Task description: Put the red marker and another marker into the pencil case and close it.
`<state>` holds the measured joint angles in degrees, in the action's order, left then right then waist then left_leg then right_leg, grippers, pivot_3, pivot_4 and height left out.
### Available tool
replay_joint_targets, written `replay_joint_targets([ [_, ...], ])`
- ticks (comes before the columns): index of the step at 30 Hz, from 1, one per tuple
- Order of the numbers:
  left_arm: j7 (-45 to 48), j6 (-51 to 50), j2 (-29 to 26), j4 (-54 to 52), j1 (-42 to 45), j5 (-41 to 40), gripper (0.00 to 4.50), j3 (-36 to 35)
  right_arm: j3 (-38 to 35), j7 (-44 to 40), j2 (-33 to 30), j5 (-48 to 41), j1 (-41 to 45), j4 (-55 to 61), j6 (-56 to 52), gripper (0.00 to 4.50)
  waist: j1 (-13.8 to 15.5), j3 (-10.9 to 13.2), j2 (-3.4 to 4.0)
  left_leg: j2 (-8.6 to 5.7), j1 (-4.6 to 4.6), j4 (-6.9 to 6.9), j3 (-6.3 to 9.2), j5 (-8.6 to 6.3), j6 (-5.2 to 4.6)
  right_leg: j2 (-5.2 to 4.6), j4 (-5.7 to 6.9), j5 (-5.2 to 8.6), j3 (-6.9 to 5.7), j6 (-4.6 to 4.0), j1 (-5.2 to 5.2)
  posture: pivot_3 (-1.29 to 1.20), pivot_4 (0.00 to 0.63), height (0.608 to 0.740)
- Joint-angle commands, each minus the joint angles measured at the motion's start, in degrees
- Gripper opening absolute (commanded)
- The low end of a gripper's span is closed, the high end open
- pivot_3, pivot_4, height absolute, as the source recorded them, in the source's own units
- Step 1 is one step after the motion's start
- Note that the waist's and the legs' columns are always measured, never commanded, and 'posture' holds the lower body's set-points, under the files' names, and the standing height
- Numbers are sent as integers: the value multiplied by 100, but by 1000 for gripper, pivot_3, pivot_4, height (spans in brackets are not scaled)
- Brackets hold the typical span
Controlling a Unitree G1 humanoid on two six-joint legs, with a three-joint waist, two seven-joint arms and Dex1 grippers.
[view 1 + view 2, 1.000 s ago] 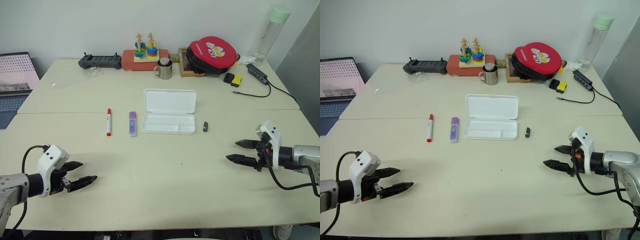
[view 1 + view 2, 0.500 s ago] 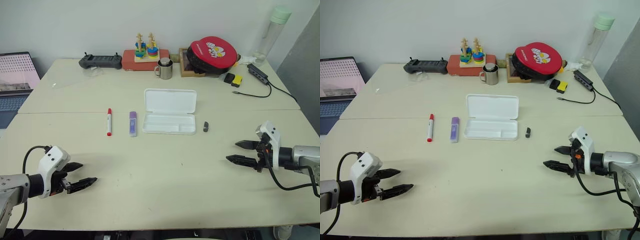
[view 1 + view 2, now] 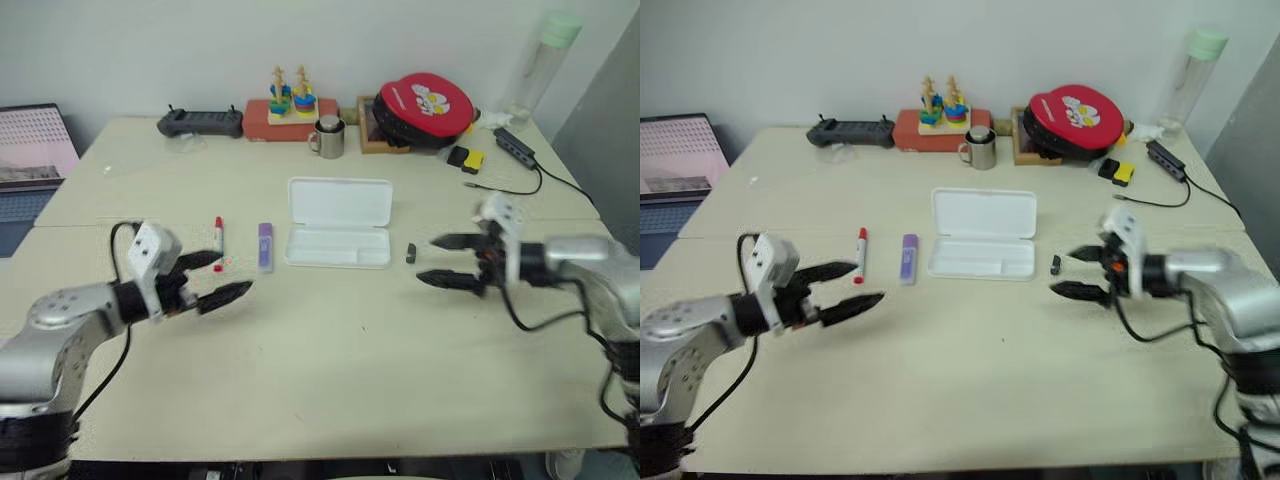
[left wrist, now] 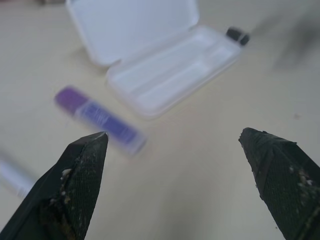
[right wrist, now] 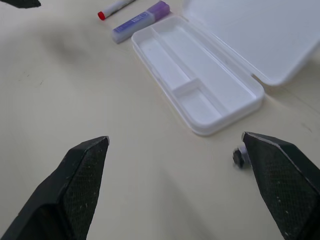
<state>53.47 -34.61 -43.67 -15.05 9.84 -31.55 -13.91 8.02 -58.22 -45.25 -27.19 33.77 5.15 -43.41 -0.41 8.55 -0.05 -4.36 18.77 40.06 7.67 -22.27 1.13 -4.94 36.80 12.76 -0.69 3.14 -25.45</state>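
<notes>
The pencil case (image 3: pixel 337 247) lies open in the middle of the table, its lid (image 3: pixel 340 203) folded back flat. To its left lie the purple marker (image 3: pixel 265 245) and, further left, the red marker (image 3: pixel 218 230), both lengthwise on the table. My left gripper (image 3: pixel 232 274) hovers open just in front of the red marker, pointing right toward the purple one (image 4: pixel 100 119). My right gripper (image 3: pixel 426 259) is open and hovers right of the case, pointing left, close to a small dark grey object (image 3: pixel 411 253). The case's tray (image 5: pixel 195 80) is empty.
Along the back edge stand a black controller (image 3: pixel 200 123), a stacking toy on a red box (image 3: pixel 290 105), a metal mug (image 3: pixel 328 137), a round red pouch (image 3: pixel 425 100) and a bottle (image 3: pixel 540 65). A cable hub (image 3: pixel 515 145) lies at the back right, a laptop (image 3: pixel 35 150) at the far left.
Both arms have lifted and swung inward from the table's front corners toward the case. The left gripper now sits by the red marker, the right by the dark object. The objects lie unmoved.
</notes>
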Motion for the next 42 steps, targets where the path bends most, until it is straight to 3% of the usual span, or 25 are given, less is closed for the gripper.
replay_joint_targets([
  [1, -329, 47, 484, -314, 503, -26, 4500, 536, 918, -248, 584, 835, 786, -932, 678, 4480, -18, 0, -1, -2, 1, 1, -2, 0, 0, -1, 1, 0, -1, 0, -2, 0, 150, 740],
  [6, -494, 255, 963, -263, 827, 185, 4500, 1094, 1603, -445, 1316, 1565, 1439, -2030, 1259, 4480, -78, 1, -2, -3, 9, 2, -2, 1, 1, -1, 3, 0, -5, 0, -13, 0, 150, 740],
  [13, -596, 365, 1112, -242, 856, 214, 4500, 1140, 1935, -716, 1659, 2154, 1771, -2876, 1414, 4480, -138, 0, -1, -4, 7, 2, -3, 1, 2, -1, 5, 0, -10, 0, -18, 0, 150, 740],
  [19, -522, 433, 1044, -144, 822, 216, 4500, 1023, 1870, -607, 2065, 2528, 2029, -3532, 1736, 2738, -142, 0, -1, -6, 6, 4, -4, 1, 2, -1, 7, 0, -7, 0, -17, 0, 150, 740],
  [30, -394, 456, 854, -29, 817, 185, 4500, 972, 1745, -667, 2316, 2805, 2145, -3902, 2099, 195, -154, 0, 0, -5, 6, 4, -3, 1, 2, 0, 10, 0, -8, 0, -19, 0, 150, 740],
  [37, -403, 372, 757, -160, 691, 108, 4500, 860, 1614, -992, 2204, 2707, 1928, -3218, 1964, 59, -155, 0, 0, -5, 8, 3, -1, 1, 2, 0, 11, 0, -7, 0, -21, 0, 150, 740],
  [42, -307, 26, 409, -769, 16, -246, 4500, 430, 1670, -1479, 1729, 2388, 1183, -1411, 1297, 59, -155, 0, 0, -4, 14, 0, -3, 1, 3, -1, 14, 0, -5, 0, -33, 0, 150, 740],
])
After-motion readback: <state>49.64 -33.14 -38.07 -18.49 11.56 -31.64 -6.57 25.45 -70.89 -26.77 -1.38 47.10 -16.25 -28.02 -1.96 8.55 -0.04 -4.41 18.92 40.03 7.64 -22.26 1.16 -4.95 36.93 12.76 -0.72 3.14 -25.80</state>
